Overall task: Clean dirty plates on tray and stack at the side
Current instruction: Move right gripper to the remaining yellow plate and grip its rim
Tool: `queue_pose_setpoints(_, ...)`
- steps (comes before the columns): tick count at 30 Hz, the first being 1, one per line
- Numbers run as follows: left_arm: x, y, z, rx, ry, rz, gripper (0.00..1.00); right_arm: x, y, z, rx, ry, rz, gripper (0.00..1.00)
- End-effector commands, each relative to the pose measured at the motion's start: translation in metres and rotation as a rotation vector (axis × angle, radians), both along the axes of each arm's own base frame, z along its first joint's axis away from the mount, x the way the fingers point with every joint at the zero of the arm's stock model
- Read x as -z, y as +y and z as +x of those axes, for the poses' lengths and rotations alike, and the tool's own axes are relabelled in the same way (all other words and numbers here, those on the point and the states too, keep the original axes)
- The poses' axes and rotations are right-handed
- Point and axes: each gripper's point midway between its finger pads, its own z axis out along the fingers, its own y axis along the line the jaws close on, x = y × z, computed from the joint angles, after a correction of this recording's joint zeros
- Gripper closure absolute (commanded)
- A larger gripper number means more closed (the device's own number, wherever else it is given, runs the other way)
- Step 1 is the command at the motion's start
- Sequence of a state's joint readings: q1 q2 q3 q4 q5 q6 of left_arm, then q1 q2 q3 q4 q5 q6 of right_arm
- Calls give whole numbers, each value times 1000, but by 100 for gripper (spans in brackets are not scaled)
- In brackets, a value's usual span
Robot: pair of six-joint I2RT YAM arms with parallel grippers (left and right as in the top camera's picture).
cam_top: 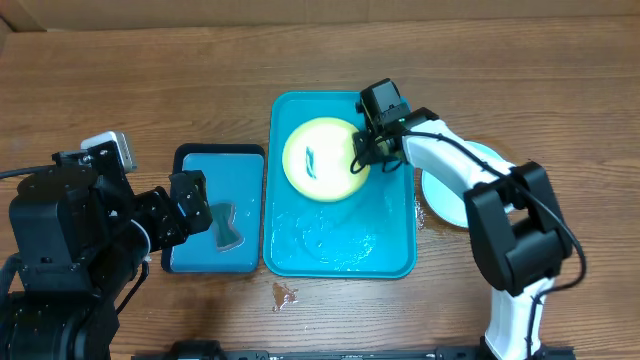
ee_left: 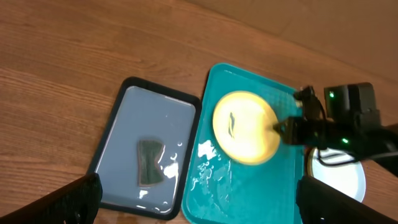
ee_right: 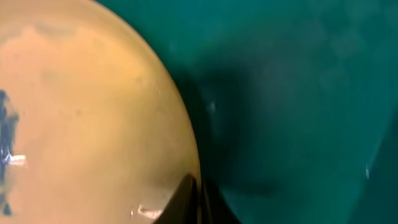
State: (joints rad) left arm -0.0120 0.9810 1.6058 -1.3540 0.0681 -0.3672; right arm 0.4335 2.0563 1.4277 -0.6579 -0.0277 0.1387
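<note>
Smeared yellow-green plate [cam_top: 320, 160] sits in the far half of the teal tray [cam_top: 395, 250], with the right gripper [cam_top: 362, 150] pinching its right rim (it looks tilted up). Off to the left lies the sponge [cam_top: 226, 225], under the wide-open left gripper [cam_top: 192, 205], clearly the nearer arm.

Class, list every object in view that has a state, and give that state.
Yellow-green round plastic plate: blue-smeared, dirty.
Large teal plastic tray: wet.
Small dark-rimmed tray: water-filled, grey sponge inside.
Right gripper: shut on that plate's rim.
Left gripper: open.
Pale round plate: lying beside tray.
</note>
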Motion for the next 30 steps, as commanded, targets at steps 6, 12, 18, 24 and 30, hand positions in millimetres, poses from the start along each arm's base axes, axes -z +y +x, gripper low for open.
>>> queue_pose_setpoints(6, -1, 2, 1, 30, -1, 43, 0, -54, -24, -71, 100, 195, -8, 96)
queue_pose_setpoints(12, 31, 3, 6, 43, 134, 59, 0, -32, -12, -104, 185, 338, 57, 96)
queue_pose_setpoints(18, 85, 32, 6, -127, 366, 133, 0, 4, -7, -102, 199, 267, 88, 92)
queue_pose_setpoints(24, 151, 33, 15, -115, 543, 155, 0, -20, -12, -101, 192, 245, 92, 69)
queue_pose_setpoints(30, 214, 14, 44, -9, 573, 94, 0, -95, -17, -96, 173, 66, 151, 62)
